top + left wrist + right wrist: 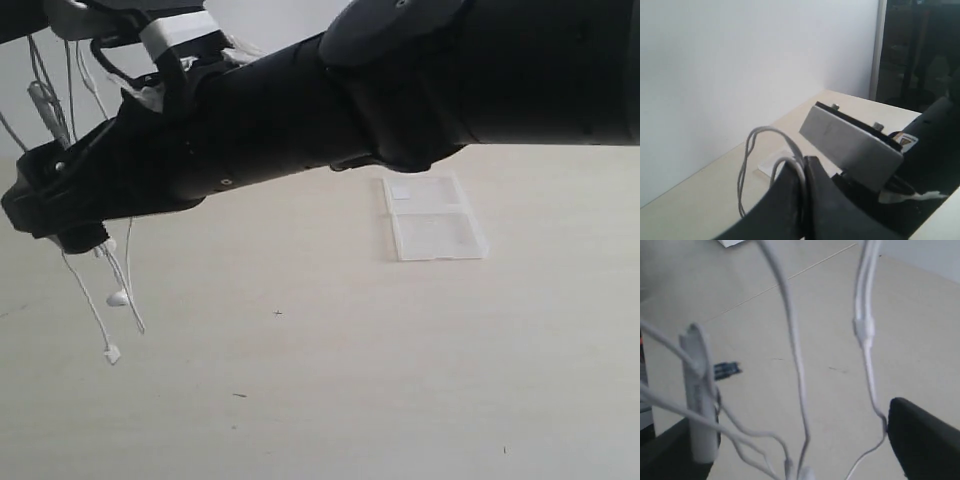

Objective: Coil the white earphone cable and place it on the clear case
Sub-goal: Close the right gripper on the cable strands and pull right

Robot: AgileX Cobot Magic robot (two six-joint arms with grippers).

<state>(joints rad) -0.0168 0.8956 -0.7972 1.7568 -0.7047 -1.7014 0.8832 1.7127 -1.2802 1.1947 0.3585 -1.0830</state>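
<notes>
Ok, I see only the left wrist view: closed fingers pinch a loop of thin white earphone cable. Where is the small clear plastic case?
Observer: The clear plastic case lies opened flat on the pale table, right of centre in the exterior view.
Operator: And the cable's ends?
Observer: The white earphone cable hangs down; its earbuds dangle under the right arm, apart from the case.
Operator: Is the right gripper closed?
Observer: No, the right gripper is open, and cable strands hang between its fingers.
</notes>
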